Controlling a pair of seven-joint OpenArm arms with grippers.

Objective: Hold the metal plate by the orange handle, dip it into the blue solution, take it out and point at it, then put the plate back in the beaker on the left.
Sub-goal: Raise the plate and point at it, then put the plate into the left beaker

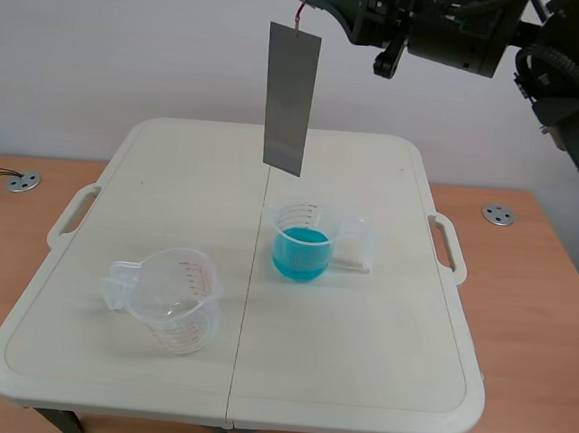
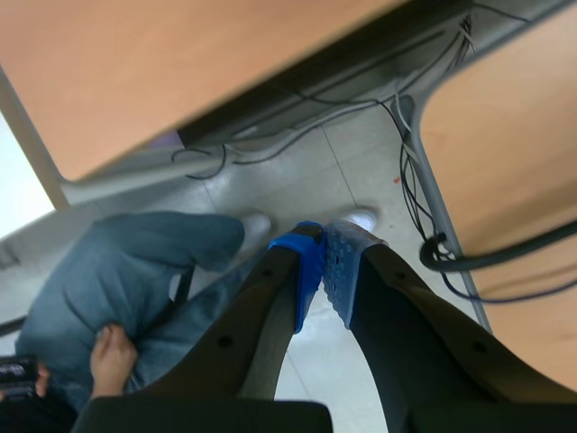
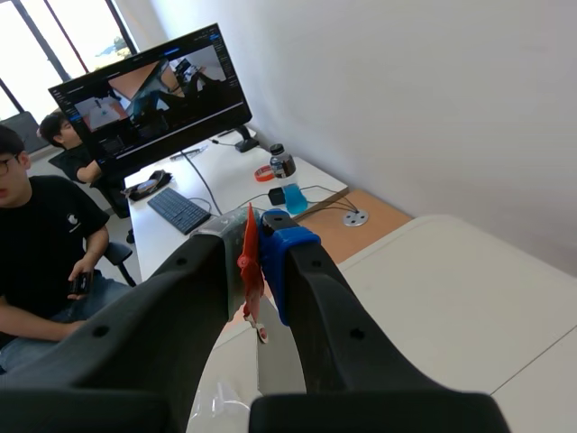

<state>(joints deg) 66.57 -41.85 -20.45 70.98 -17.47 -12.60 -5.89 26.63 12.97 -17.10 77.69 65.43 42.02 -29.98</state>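
White wall backs a cream folding table [image 1: 377,384] that stands between brown wooden desktops [image 1: 539,296]. High above the table's far side, the black right gripper [image 3: 261,242] is clamped on the thin orange handle [image 3: 250,259] of a long grey rectangular metal plate [image 1: 291,96]. The plate hangs upright in the air, its lower edge above and beyond the clear plastic beaker of blue solution [image 1: 300,242] at the table's middle, apart from it. A clear handle sticks out to the right of that beaker. Near the left stands an empty clear measuring beaker [image 1: 170,302] with red markings. The left gripper [image 2: 325,271] hangs over a grey floor [image 2: 306,171] with black cables [image 2: 297,126]. Its blue pads [image 2: 306,266] are pressed together on nothing, just beside a seated person's blue jeans [image 2: 135,262].
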